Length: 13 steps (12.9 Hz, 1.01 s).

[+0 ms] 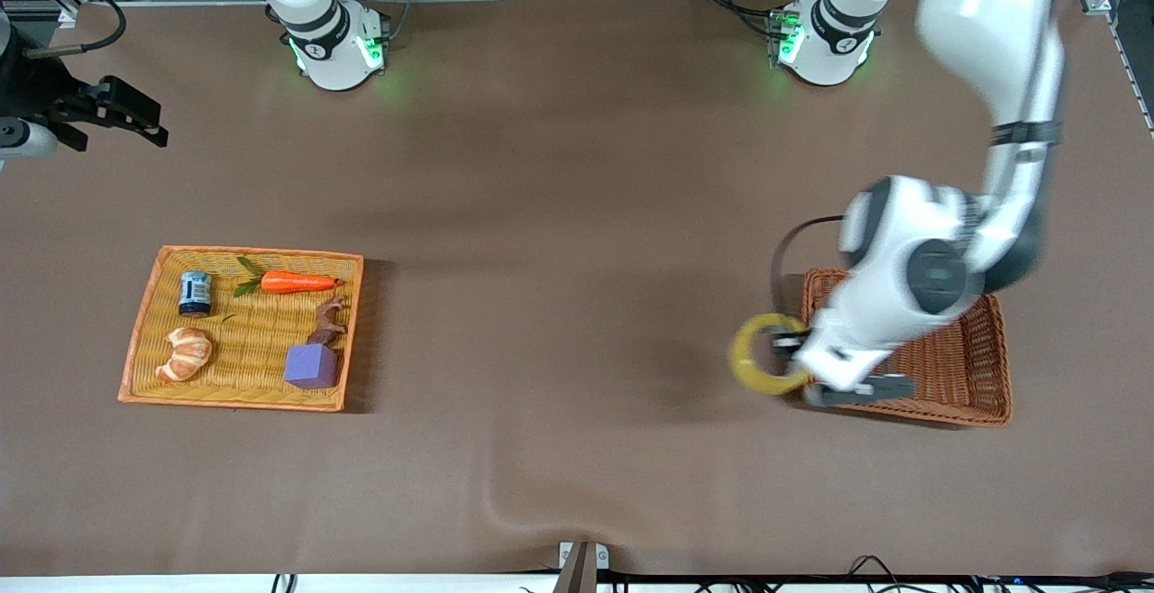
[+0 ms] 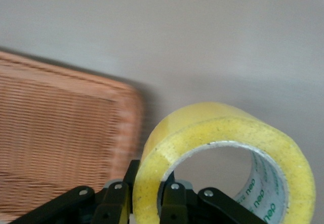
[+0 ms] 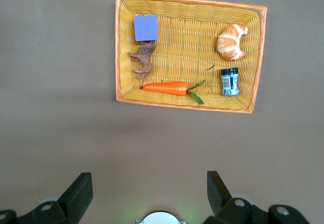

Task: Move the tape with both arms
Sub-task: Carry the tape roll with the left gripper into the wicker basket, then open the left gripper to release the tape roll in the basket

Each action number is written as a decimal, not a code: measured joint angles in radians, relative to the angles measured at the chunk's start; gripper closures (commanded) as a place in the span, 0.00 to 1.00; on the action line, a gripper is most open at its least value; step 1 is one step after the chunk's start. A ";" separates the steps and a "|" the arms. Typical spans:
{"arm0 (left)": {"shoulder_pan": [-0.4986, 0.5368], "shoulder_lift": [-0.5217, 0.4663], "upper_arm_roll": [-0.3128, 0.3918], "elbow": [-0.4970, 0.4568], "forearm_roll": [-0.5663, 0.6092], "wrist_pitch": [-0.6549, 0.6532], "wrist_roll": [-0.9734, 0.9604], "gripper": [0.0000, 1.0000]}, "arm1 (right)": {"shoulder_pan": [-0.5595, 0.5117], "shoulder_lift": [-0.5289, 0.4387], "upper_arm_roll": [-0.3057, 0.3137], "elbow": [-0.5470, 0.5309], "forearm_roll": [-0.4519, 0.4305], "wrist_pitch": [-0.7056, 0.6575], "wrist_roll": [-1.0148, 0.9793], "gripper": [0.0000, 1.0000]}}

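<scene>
Tape (image 1: 767, 354) hangs pinched by its wall between the clenched jaws of the left gripper (image 1: 793, 345), held just off the edge of the brown basket (image 1: 956, 368) over bare table, seemingly on its way into the basket. The right gripper (image 1: 149, 124) waits with jaws spread, high above the brown tabletop (image 1: 559, 241), and the yellow tray (image 3: 126, 47) of toys lies well below its jaws.

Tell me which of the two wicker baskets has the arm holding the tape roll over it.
The darker reddish-brown wicker basket at the left arm's end of the table, beneath the left gripper, whose fingers clamp the yellow tape roll. The flat yellow wicker tray holds food and toys.
</scene>
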 measured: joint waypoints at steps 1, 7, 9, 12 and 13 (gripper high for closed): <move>0.065 -0.012 0.000 -0.022 0.000 0.000 0.044 1.00 | 0.000 0.000 -0.001 0.008 0.000 0.000 0.004 0.00; 0.252 0.044 0.001 -0.086 0.000 0.015 0.164 1.00 | 0.000 0.003 -0.002 0.027 0.000 -0.009 0.009 0.00; 0.252 0.059 -0.002 -0.116 0.000 0.016 0.164 0.40 | 0.000 0.003 -0.002 0.031 0.000 -0.018 0.009 0.00; 0.255 0.060 -0.002 -0.129 0.000 0.021 0.164 0.00 | 0.000 0.003 0.001 0.040 0.000 -0.021 0.010 0.00; 0.257 0.051 -0.002 -0.123 0.000 0.024 0.164 0.00 | 0.000 0.004 0.002 0.042 0.000 -0.021 0.010 0.00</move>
